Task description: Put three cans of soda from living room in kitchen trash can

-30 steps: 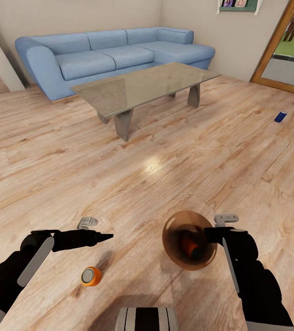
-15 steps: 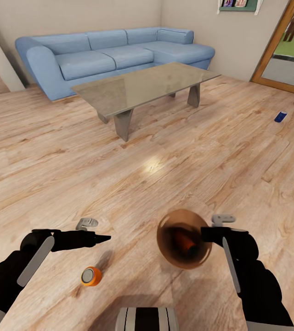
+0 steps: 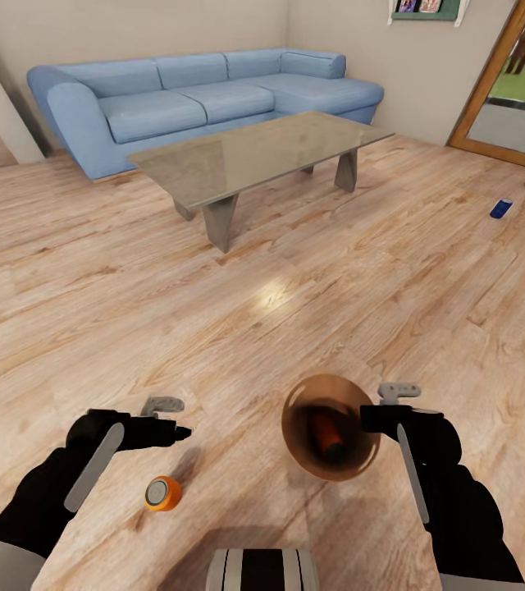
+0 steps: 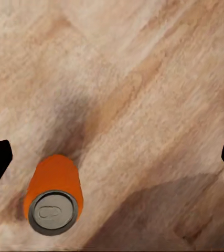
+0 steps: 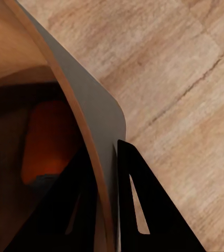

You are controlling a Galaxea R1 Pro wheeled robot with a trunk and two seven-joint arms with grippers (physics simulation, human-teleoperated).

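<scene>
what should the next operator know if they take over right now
Right hand: shut on the bin rim, bin held tilted above the floor, one orange can inside.
Left hand: open, empty, hovering over the second orange can, upright on the floor.
Blue can: on the floor near the glass door.
Done: one can binned. Left: two cans, then bin to kitchen.

No legible text or labels anywhere.

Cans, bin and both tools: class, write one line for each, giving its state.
Orange can on the floor: upright, free.
Orange can in the bin: inside, tilted.
Blue can: lying on the floor, far off.
Bin: held tilted by its rim.
Left tool: open above the orange can.
Right tool: shut on the bin's rim.
</scene>
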